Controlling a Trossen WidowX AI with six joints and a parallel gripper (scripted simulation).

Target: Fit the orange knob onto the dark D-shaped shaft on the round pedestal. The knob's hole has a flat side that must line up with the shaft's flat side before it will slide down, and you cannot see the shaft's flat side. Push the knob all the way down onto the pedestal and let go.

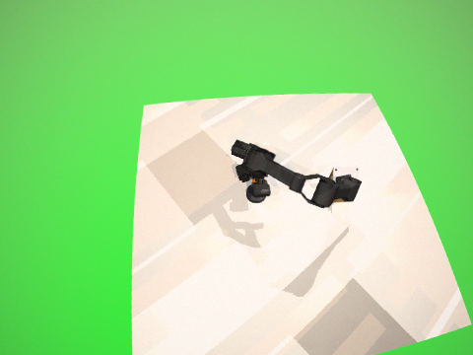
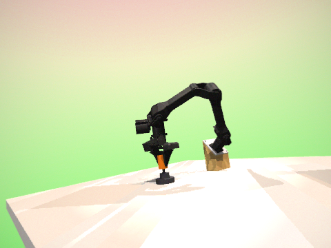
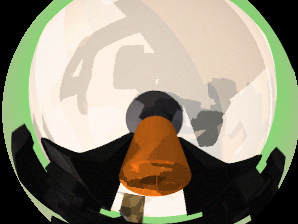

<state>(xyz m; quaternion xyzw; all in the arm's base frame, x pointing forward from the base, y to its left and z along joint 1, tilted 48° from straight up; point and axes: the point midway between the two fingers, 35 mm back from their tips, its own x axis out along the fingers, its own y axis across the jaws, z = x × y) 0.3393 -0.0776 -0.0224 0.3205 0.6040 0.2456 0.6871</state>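
Observation:
My gripper [image 2: 163,163] points down and is shut on the orange knob [image 2: 161,162] [image 3: 156,155], which also shows as a small orange patch [image 1: 254,180] in the top view. The dark round pedestal [image 2: 165,180] [image 3: 134,114] [image 1: 253,198] stands on the table under the knob. In the exterior view the thin shaft [image 2: 163,170] shows just below the knob's lower end, with the knob above the pedestal's raised middle. In the wrist view the knob's far end overlaps the pedestal and hides the shaft. Whether the shaft's tip touches or enters the hole cannot be told, and its flat side is not visible.
The arm's base sits on a wooden block [image 2: 217,162] to the right in the exterior view. The arm arches from there over to the pedestal. The pale patterned table [image 1: 197,306] [image 2: 193,213] carries shadows of the arm, and its left edge shows in the exterior view.

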